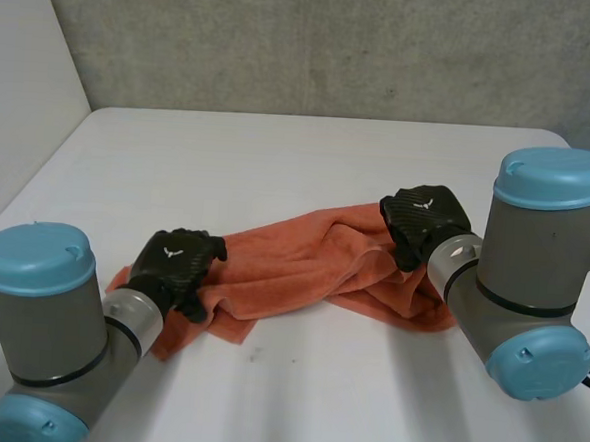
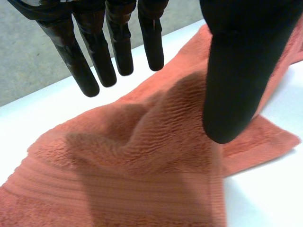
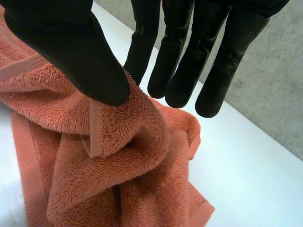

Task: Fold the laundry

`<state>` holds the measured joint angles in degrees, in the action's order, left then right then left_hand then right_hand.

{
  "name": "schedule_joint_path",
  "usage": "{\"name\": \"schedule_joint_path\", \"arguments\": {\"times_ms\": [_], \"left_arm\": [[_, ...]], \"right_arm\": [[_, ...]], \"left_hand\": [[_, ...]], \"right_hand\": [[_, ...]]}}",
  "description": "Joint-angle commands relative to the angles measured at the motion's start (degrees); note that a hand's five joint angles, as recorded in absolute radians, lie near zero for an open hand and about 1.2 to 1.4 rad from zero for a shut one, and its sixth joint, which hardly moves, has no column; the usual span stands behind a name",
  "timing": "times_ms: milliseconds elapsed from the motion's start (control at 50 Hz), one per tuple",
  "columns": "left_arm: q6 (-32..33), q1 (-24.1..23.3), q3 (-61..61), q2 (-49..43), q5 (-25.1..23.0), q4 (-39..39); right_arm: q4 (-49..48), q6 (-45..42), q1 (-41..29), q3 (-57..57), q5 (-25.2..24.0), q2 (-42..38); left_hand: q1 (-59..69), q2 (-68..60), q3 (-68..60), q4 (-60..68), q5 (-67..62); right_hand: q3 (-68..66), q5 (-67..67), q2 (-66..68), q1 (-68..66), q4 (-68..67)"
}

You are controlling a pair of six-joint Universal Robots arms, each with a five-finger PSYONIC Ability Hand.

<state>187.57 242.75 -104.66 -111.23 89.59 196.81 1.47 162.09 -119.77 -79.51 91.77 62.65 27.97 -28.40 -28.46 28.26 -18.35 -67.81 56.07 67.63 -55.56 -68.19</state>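
An orange terry towel (image 1: 293, 261) lies crumpled in a long strip across the white table (image 1: 309, 162). My left hand (image 1: 177, 264) rests over the towel's left end. In the left wrist view its fingers (image 2: 94, 56) are straight and its thumb (image 2: 241, 71) stands apart, with the towel (image 2: 142, 156) lying loose beneath them. My right hand (image 1: 425, 221) is at the towel's right end. In the right wrist view its thumb (image 3: 61, 42) pinches a raised fold of the towel (image 3: 118, 165), hemmed edge included, against the fingers (image 3: 142, 52).
A grey wall (image 1: 336, 43) rises behind the table's far edge. The table's left edge (image 1: 38, 165) slants away at the left. Bare tabletop stretches beyond the towel and in front of it.
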Motion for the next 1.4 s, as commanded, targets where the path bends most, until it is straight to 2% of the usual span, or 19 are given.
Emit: {"name": "schedule_joint_path", "arguments": {"times_ms": [20,200,420,500,600,640,760,800,920,1040,1140,1180,1200,1240,1260,1300,1340,1360,1400], "left_arm": [[0.0,-4.2,-1.4,2.0,0.5,-1.1],[-0.5,-8.1,-1.3,1.8,3.7,-1.0],[0.2,-8.2,4.4,-7.2,11.0,1.3],[0.2,-7.6,5.8,-8.5,11.2,2.3],[0.2,-6.2,6.6,-9.2,11.2,5.3],[0.1,-4.7,6.5,-9.2,11.2,8.0],[0.2,-4.3,6.5,-9.1,11.0,11.0],[0.2,-4.3,6.7,-9.2,11.0,11.4],[0.3,-4.2,6.8,-9.6,11.0,11.2],[3.2,-3.4,7.5,-10.1,10.9,11.4],[9.6,-2.1,10.8,-11.6,10.8,13.6],[13.8,-1.9,15.2,-12.0,9.5,17.3],[13.8,-1.9,15.2,-12.0,9.5,17.3],[15.8,-1.9,18.4,-11.9,8.1,19.3],[17.5,-1.8,21.7,-11.6,6.5,21.1],[19.1,-1.4,25.3,-10.8,5.1,22.7],[20.3,-0.3,31.2,-7.7,3.1,26.1],[20.3,-0.3,31.2,-7.7,3.0,26.1],[20.0,-0.1,33.0,-5.7,2.5,28.3]], "right_arm": [[-2.5,2.3,0.0,-1.2,0.1,-0.1],[-3.4,5.2,0.0,-1.9,0.1,0.1],[-3.6,5.2,0.1,-4.6,-0.1,0.7],[-3.6,5.0,0.2,-5.5,-0.4,0.7],[-3.3,4.2,2.1,-7.6,-0.9,1.2],[-3.3,3.4,2.3,-9.3,-1.8,2.2],[-3.3,2.4,2.3,-10.8,-2.6,3.4],[-3.2,1.1,2.3,-11.4,-2.6,4.1],[-3.0,-3.2,2.3,-11.6,-2.6,4.4],[-1.2,-12.7,2.2,-10.2,-2.3,2.9],[-1.6,-14.8,1.8,-3.2,-1.9,-2.0],[-2.4,-13.6,1.5,5.6,-1.7,-5.8],[-2.4,-13.6,1.5,5.7,-1.7,-5.8],[-6.4,-12.2,1.3,16.6,-1.0,-8.0],[-6.4,-12.1,1.3,16.7,-1.0,-8.0],[-9.6,-11.2,1.3,22.0,-0.1,-8.0],[-18.3,-8.7,1.3,30.2,2.6,-6.6],[-18.3,-8.7,1.3,30.2,2.6,-6.6],[-28.1,-6.0,1.9,32.7,5.1,-1.9]], "left_hand": [[-5.5,5.9,5.9,-5.8,5.8],[-5.5,5.9,6.0,-5.8,5.9],[-3.0,3.4,3.4,-3.2,3.3],[-0.3,0.7,0.7,-0.6,0.6],[12.7,-12.3,-12.2,12.4,-12.3],[27.4,-27.0,-26.9,27.1,-27.0],[38.9,-38.5,-38.4,38.6,-38.5],[51.1,-50.7,-50.7,50.9,-50.8],[52.0,-51.6,-51.5,51.7,-51.6],[52.0,-51.6,-51.5,51.7,-51.6],[52.0,-51.6,-51.5,51.7,-51.6],[52.0,-51.6,-51.5,51.7,-51.6],[52.0,-51.6,-51.5,51.7,-51.6],[52.0,-51.6,-51.5,51.7,-51.6],[52.0,-51.6,-51.5,51.7,-51.6],[52.0,-51.6,-51.5,51.7,-51.6],[52.0,-51.6,-51.5,51.7,-51.6],[52.0,-51.6,-51.5,51.7,-51.6],[52.0,-51.6,-51.5,51.7,-51.6]], "right_hand": [[-12.2,13.9,12.4,-24.4,-11.8],[-12.2,13.9,12.4,-24.4,-11.8],[-12.2,13.9,12.4,-24.4,-11.8],[-12.2,13.9,12.4,-24.4,-11.8],[-12.2,13.9,12.4,-24.4,-11.8],[-12.2,13.9,12.4,-24.4,-11.8],[-12.2,13.9,12.4,-24.4,-11.8],[-12.2,13.9,12.4,-24.4,-11.8],[-12.2,13.9,12.4,-24.4,-11.8],[-12.2,13.9,12.4,-24.4,-11.8],[-12.2,13.9,12.4,-24.4,-11.8],[-12.2,13.9,12.4,-24.4,-11.8],[-12.2,13.9,12.4,-24.4,-11.8],[-12.2,13.9,12.4,-24.4,-11.8],[-12.2,13.9,12.4,-24.4,-11.8],[-12.2,13.9,12.4,-24.4,-11.8],[-12.2,13.9,12.4,-24.4,-11.8],[-12.2,13.9,12.4,-24.4,-11.8],[-12.2,13.9,12.4,-24.4,-11.8]]}}
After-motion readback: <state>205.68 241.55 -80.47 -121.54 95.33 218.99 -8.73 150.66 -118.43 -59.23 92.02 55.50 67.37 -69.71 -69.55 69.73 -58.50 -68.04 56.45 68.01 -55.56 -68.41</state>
